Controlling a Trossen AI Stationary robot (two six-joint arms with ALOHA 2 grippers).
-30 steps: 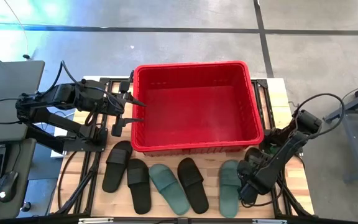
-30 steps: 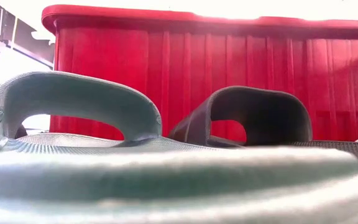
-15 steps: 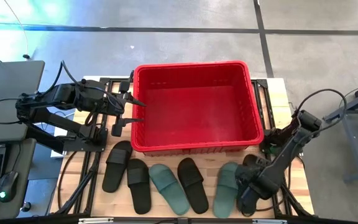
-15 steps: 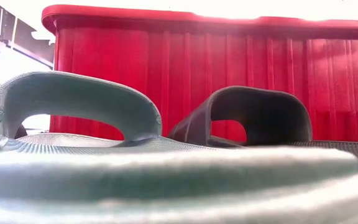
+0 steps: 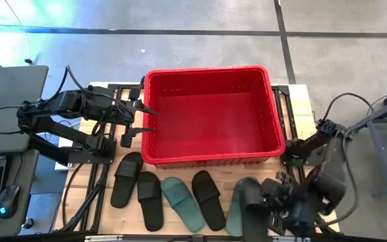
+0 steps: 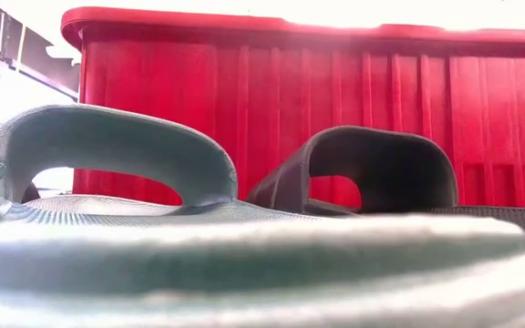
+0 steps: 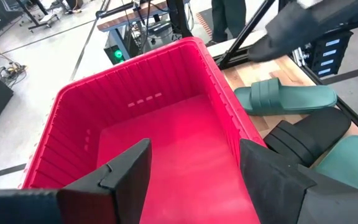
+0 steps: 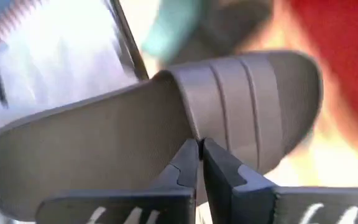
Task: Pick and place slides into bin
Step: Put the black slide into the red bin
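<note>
The red bin (image 5: 210,114) stands at the table's far middle. In a row before it lie a black slide (image 5: 126,178), a black slide (image 5: 150,199), a teal slide (image 5: 182,202), a black slide (image 5: 208,199) and a teal slide (image 5: 237,205), soles down. My right gripper (image 5: 271,202), near the front right, is shut on a sixth, black slide (image 5: 255,214). My left gripper (image 7: 194,168) is open and empty, at the bin's left wall (image 5: 144,117). My right gripper pinches the black slide between its two fingers (image 8: 182,165), where the ribbed strap meets the sole's side edge (image 8: 188,134). The slide is lifted clear of the table and tilted. It hangs above the right teal slide in the high view.
The low view shows a teal slide's strap (image 6: 108,155) and a black slide's strap (image 6: 376,164) before the bin's near wall (image 6: 335,91). Black frame rails (image 5: 99,195) run along the table's left side, and cables (image 5: 345,107) lie on the right.
My right gripper has gone toward the table's near edge and up, lifting the black slide clear of the table. The right teal slide has been nudged and now lies slanted, its near end more to the left.
</note>
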